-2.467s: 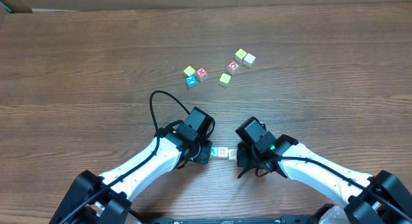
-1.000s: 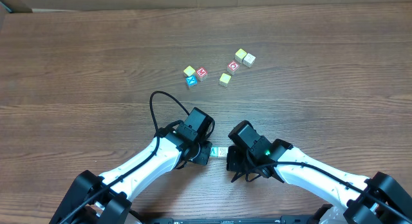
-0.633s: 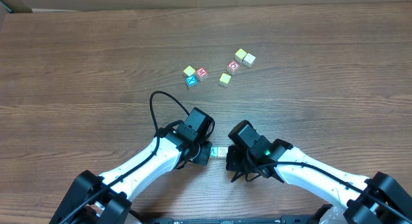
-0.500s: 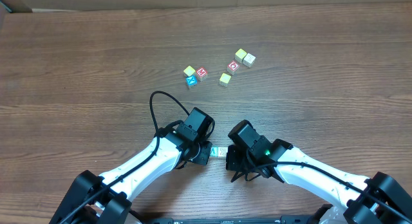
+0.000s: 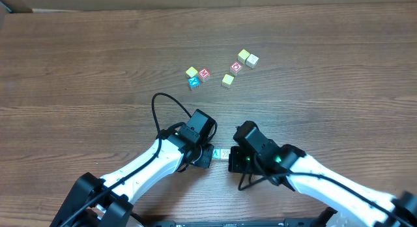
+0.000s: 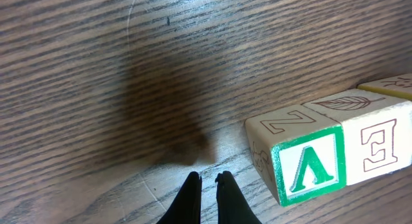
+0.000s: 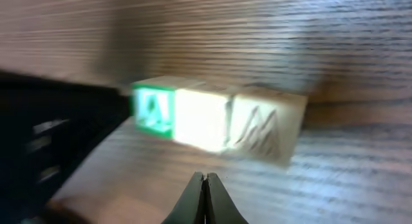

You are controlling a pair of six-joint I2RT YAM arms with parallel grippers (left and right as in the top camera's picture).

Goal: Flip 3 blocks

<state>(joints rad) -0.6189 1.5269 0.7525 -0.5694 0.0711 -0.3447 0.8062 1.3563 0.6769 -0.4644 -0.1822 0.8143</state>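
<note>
Blocks partly off right edge

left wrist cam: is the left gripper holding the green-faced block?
No, the left gripper is shut with nothing between its jaws; the green-faced block sits apart, beside it.

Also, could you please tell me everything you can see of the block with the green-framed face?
The green-faced block is a pale wooden cube. One side face carries a green frame around a white panel with a green letter; its top shows an outlined letter. It rests flat on the table, at the end of a row, its side against the E block. The shut left gripper stands just beside it, apart.
</note>
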